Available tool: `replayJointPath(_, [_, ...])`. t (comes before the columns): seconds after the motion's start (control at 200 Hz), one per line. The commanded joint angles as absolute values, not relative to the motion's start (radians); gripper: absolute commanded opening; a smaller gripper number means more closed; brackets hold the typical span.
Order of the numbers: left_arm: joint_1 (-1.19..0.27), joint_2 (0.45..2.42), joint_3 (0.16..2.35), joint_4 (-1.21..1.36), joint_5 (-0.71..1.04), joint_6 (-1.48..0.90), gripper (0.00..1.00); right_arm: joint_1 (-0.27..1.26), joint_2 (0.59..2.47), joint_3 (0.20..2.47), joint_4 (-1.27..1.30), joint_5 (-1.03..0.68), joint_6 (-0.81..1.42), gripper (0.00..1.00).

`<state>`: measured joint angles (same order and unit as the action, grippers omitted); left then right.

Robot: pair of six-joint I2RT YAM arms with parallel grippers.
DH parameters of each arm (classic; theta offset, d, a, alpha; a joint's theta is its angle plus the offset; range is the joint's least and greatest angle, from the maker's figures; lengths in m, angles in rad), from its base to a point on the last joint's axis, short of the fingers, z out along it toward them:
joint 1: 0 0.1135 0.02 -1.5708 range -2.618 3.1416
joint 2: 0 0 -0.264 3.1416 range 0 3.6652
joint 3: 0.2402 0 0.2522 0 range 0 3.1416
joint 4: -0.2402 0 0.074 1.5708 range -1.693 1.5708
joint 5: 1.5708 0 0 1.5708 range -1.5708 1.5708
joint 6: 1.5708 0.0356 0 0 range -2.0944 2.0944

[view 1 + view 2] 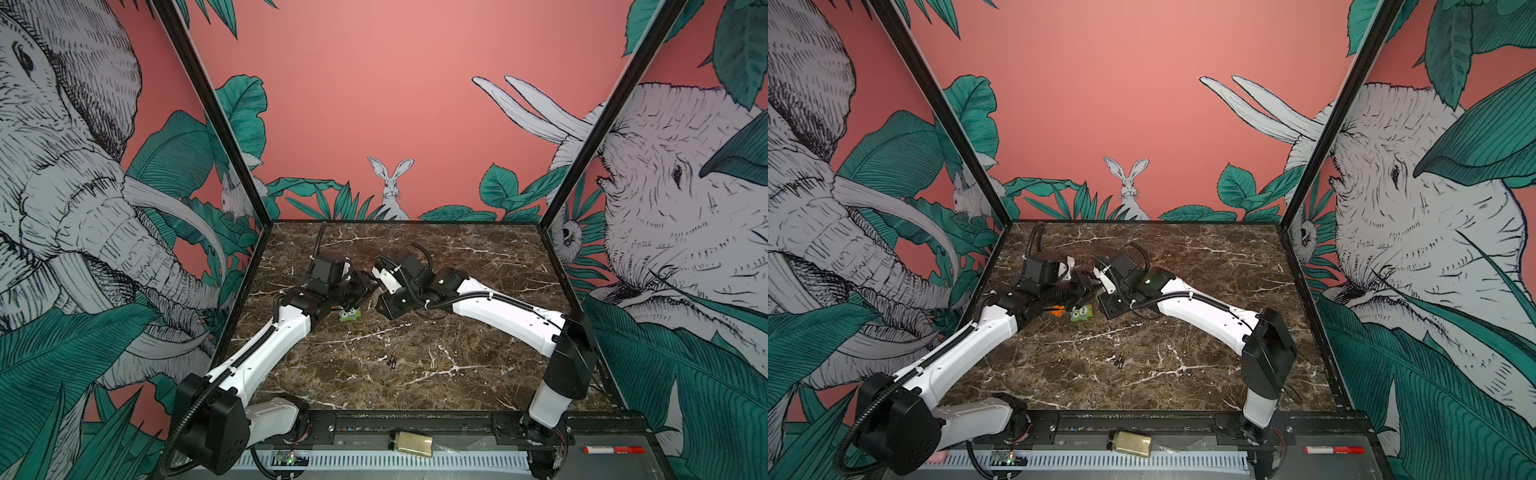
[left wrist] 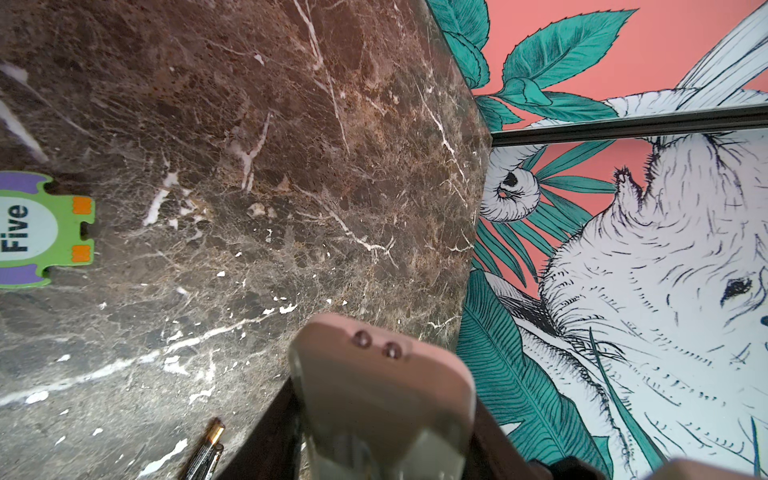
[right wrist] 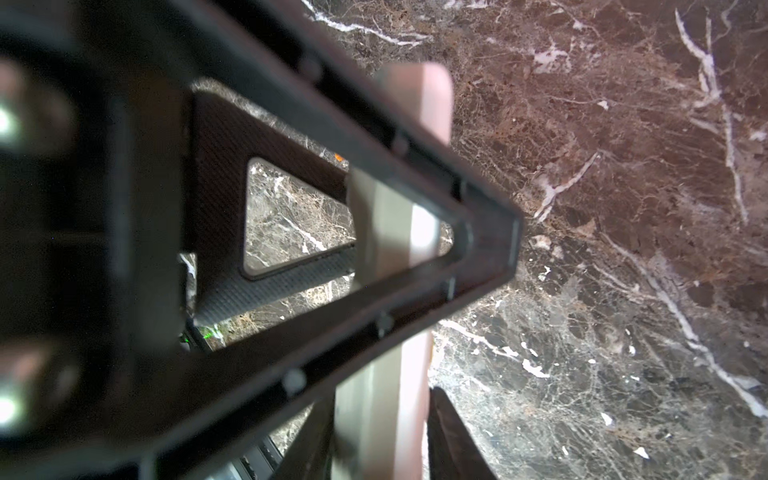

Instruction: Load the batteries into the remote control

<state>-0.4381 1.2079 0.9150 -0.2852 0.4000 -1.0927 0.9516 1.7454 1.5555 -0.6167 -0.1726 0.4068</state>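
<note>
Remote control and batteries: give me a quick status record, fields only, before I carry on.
remote control: held mid-table in the left jaws, its two-bulb end pointing outward
left jaws: closed on the remote control
right jaws: one on either side of the remote control; contact cannot be told
batteries: two, side by side on the table towards the front edge, clear of both arms, not yet loaded
green owl block: flat on the table beside the left arm, marked "Five"
</note>
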Motion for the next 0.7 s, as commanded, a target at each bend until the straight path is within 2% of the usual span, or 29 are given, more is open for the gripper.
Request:
replayJointPath(0.0, [-0.445, 1.16, 0.905, -0.271, 0.398, -1.103, 0.0, 0.958, 1.71, 1.541, -0.615, -0.139, 0.394, 0.27])
replayJointPath(0.16, [-0.446, 1.158, 0.91, -0.259, 0.405, -1.097, 0.0, 0.959, 1.692, 1.523, -0.599, -0.125, 0.398, 0.19])
replayJointPath(0.275, [-0.448, 1.148, 0.904, -0.248, 0.407, -1.096, 0.18, 0.958, 1.681, 1.51, -0.585, -0.126, 0.406, 0.13])
replayJointPath(0.385, [-0.447, 1.135, 0.909, -0.247, 0.413, -1.084, 0.3, 0.955, 1.673, 1.504, -0.573, -0.134, 0.423, 0.0])
replayJointPath(0.69, [-0.447, 1.073, 0.88, -0.184, 0.44, -1.07, 0.67, 0.918, 1.617, 1.436, -0.479, -0.194, 0.484, 0.0])
